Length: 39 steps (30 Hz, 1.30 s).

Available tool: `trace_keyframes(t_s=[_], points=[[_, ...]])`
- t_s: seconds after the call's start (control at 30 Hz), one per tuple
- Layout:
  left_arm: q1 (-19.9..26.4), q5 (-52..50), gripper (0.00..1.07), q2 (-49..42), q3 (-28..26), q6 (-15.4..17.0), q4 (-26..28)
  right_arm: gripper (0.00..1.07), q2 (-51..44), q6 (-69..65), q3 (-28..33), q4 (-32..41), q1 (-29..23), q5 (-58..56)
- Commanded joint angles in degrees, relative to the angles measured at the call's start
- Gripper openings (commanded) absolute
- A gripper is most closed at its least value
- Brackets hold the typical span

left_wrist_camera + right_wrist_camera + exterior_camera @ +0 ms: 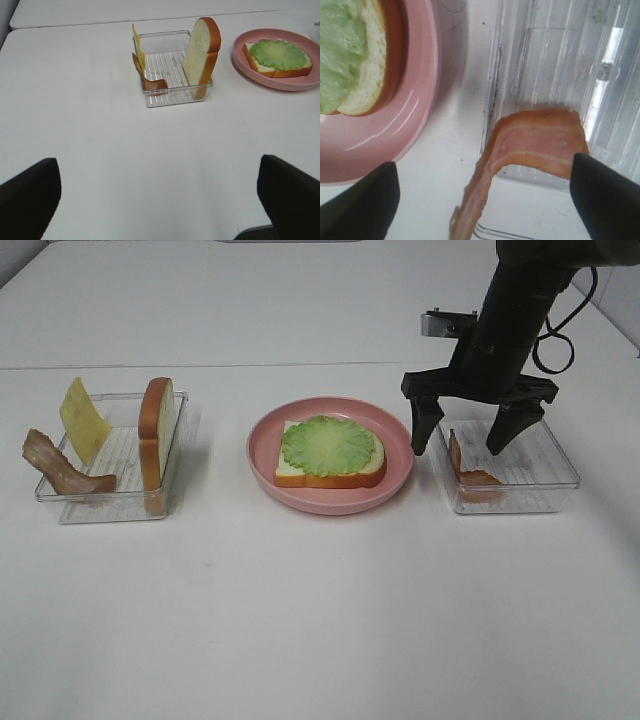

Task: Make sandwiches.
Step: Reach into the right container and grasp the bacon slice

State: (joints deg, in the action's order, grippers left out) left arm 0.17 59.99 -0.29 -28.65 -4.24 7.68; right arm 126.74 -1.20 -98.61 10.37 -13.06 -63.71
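Note:
On the pink plate (395,472) lies one white bread slice (370,472) topped with green lettuce (327,444); this open sandwich base also shows in the left wrist view (277,56) and the right wrist view (350,55). My right gripper (460,443) is open and hangs over the right clear tray (545,480), its fingers straddling a bacon strip (468,466) that leans on the tray's left wall (540,140). My left gripper (160,200) is open and empty, high over bare table, short of the left tray (172,95).
The left tray (120,502) holds an upright bread slice (157,430), a yellow cheese slice (83,418) and a bacon strip (60,468) draped over its left rim. A table seam runs behind the trays.

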Motion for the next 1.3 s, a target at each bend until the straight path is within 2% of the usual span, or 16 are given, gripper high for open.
trace_keyframes(t_s=[0.03, 0.07, 0.1, 0.13, 0.17, 0.2, 0.23, 0.8, 0.83, 0.87, 0.9, 0.93, 0.97, 1.0, 1.17, 1.3], points=[[-0.23, -0.69, 1.00, -0.86, 0.06, 0.11, -0.11, 0.73, 0.00, 0.46, 0.29, 0.11, 0.17, 0.74], [-0.23, -0.69, 1.00, -0.86, 0.06, 0.11, -0.11, 0.73, 0.00, 0.46, 0.29, 0.11, 0.17, 0.74], [-0.23, -0.69, 1.00, -0.86, 0.06, 0.11, -0.11, 0.62, 0.00, 0.46, 0.29, 0.11, 0.17, 0.69], [-0.23, -0.69, 1.00, -0.86, 0.06, 0.11, -0.11, 0.56, 0.00, 0.46, 0.29, 0.11, 0.17, 0.63], [-0.23, -0.69, 1.00, -0.86, 0.06, 0.11, -0.11, 0.56, 0.00, 0.46, 0.29, 0.11, 0.17, 0.63], [-0.23, -0.69, 1.00, -0.86, 0.06, 0.11, -0.11, 0.45, 0.00, 0.46, 0.29, -0.23, 0.17, 0.46], [-0.23, -0.69, 1.00, -0.86, 0.06, 0.11, -0.11, 0.41, 0.00, 0.46, 0.29, -0.46, 0.17, 0.46], [-0.23, -0.69, 1.00, -0.86, 0.06, 0.11, -0.11, 0.37, 0.00, 0.46, 0.29, -1.95, 0.17, -3.55], [-0.23, -0.69, 1.00, -0.86, 0.06, 0.11, -0.11, 0.35, 0.00, 0.46, 0.29, -1.95, 0.17, -3.50], [-0.23, -0.69, 1.00, -0.86, 0.06, 0.11, -0.11, 0.25, 0.00, 0.46, 0.29, -1.95, 0.17, -3.50], [-0.23, -0.69, 1.00, -0.86, 0.06, 0.11, -0.11, 0.25, 0.00, 0.46, 0.29, -1.95, 0.17, -3.50], [-0.23, -0.69, 1.00, -0.86, 0.06, 0.11, -0.11, 0.11, 0.00, 0.46, 0.29, -1.89, 0.17, -3.50], [-0.23, -0.69, 1.00, -0.86, 0.06, 0.11, -0.11, 0.11, 0.00, 0.46, 0.29, -1.89, 0.17, -3.50], [-0.23, -0.69, 1.00, -0.86, 0.06, 0.11, -0.11, 0.00, 0.00, 0.46, 0.29, -1.83, 0.17, -3.55], [-0.23, -0.69, 1.00, -0.86, 0.06, 0.11, -0.11, 0.00, -0.74, 0.46, 0.23, -1.43, 0.17, -4.53], [-0.23, -0.69, 1.00, -0.86, 0.06, 0.11, -0.11, 0.00, -6.07, 1.20, 0.23, 3.78, 0.00, -4.87]])
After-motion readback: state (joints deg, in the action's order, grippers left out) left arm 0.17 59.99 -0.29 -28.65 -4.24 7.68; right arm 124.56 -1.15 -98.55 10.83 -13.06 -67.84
